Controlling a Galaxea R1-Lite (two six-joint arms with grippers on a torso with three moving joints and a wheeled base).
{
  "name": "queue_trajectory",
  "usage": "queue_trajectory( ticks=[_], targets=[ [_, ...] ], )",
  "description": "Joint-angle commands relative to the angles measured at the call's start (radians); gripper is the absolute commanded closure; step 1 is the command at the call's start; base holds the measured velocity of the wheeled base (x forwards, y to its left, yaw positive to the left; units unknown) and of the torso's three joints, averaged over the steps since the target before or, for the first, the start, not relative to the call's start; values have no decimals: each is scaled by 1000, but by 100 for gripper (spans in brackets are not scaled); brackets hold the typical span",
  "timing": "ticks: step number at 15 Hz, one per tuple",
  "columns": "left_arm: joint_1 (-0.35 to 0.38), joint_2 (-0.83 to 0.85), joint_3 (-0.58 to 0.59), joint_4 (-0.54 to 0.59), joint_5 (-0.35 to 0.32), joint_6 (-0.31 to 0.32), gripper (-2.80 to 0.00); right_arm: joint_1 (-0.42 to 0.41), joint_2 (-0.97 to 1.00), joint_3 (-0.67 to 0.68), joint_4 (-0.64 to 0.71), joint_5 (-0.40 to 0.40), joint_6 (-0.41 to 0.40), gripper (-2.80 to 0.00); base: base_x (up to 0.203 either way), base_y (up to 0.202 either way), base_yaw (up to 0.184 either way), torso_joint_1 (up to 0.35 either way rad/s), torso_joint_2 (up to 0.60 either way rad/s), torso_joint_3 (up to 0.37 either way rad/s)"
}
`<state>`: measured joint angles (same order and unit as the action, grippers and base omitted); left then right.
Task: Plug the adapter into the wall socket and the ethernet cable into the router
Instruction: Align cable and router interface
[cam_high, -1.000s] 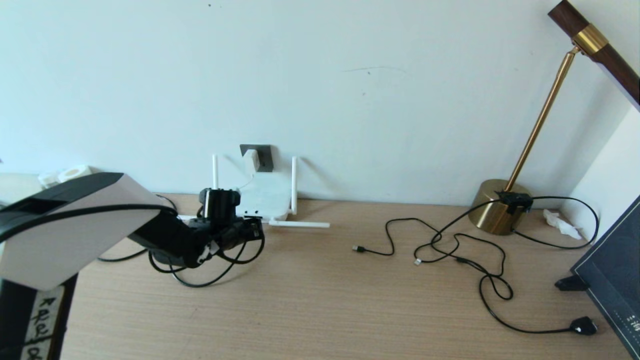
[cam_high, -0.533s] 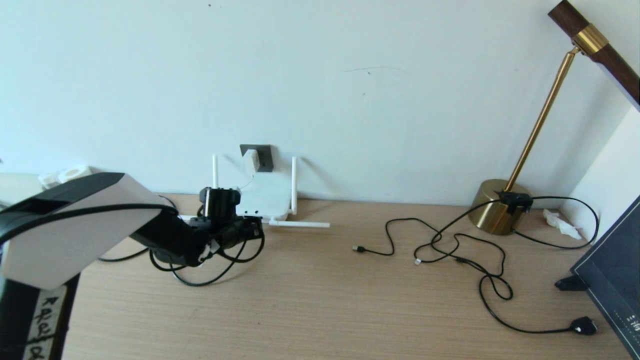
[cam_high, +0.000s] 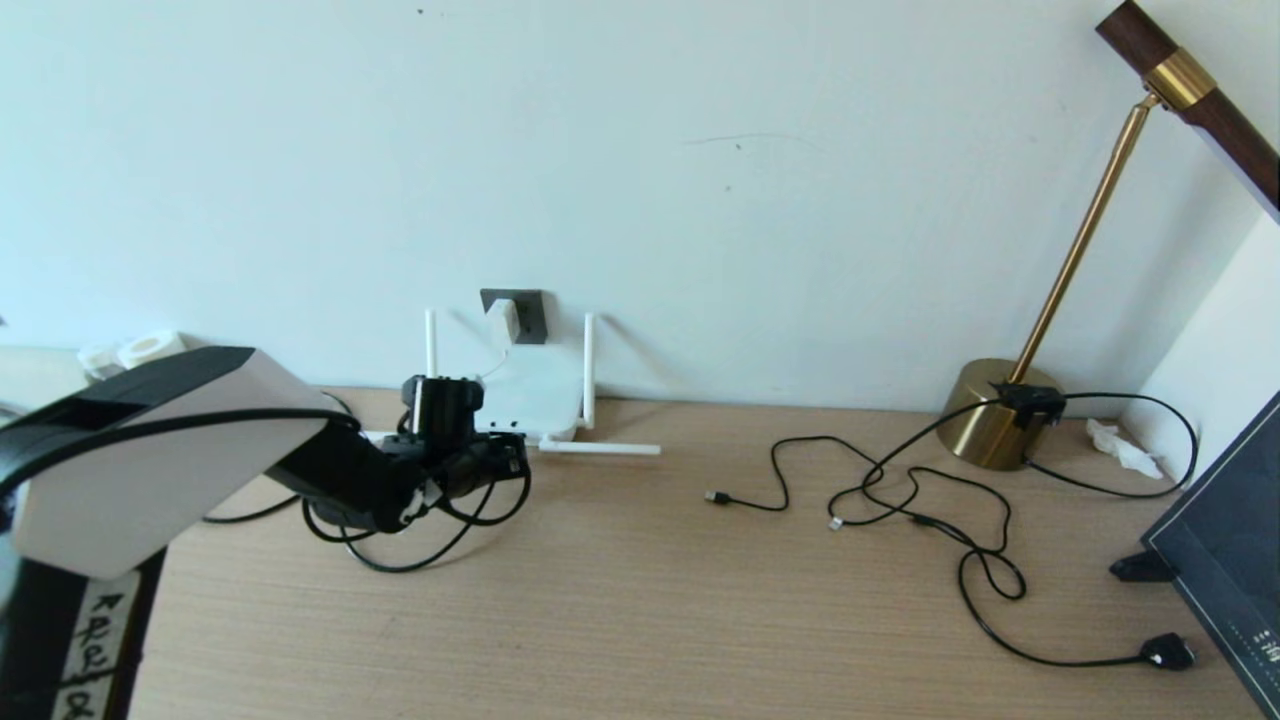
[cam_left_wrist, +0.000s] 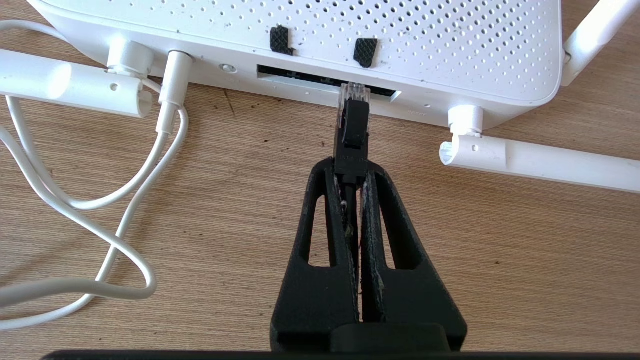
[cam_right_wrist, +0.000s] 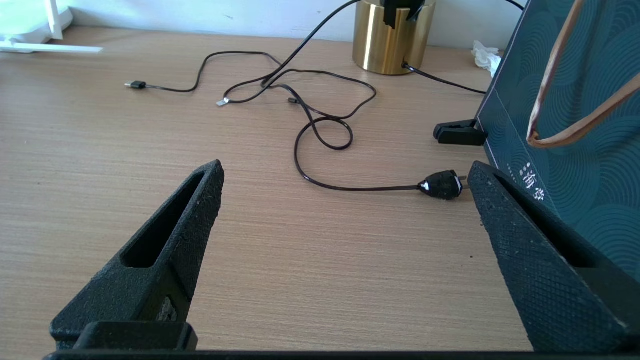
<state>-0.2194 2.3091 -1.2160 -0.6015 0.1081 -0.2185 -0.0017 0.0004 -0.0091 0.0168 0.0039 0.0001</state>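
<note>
**Operator:** Looking down my left gripper, I see the jaws pinched tight on the ethernet cable, just behind its plug. The plug sticks straight out ahead of the fingertips, and its clear tip sits at the mouth of the long port slot in the router. I cannot tell whether it is seated inside.

**Spotter:** Where is everything else from those jaws?

**Operator:** The router lies flat on the wooden desk, directly ahead of the jaws, port edge facing me. To one side of them a white cord is already plugged into the same edge, its slack looped on the desk. Two antennas lie level on either side of the jaws. From the head camera, the adapter sits in the wall socket beyond the router, above and past the left gripper. The black cable loops on the desk behind that gripper.

**Spotter:** And your right side?

**Operator:** The right gripper is out of the head view and hangs low over the desk with its jaws spread wide, holding nothing. Ahead of them, near one fingertip, lies a small black plug on a thin black cord. Farther ahead stands a brass lamp base, and a dark teal bag stands right beside one jaw.
</note>
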Motion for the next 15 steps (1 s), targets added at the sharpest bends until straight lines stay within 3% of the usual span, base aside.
queue_trajectory(
  ticks=[1,15],
  targets=[
    [0,3,-10,-5,1,-1,0,0,1,0,0,1,0,-280,0,0,0,0,0,0],
    [-2,-9,-13,9,2,2,0,0,0,0,0,1,0,-280,0,0,0,0,0,0]
  ],
)
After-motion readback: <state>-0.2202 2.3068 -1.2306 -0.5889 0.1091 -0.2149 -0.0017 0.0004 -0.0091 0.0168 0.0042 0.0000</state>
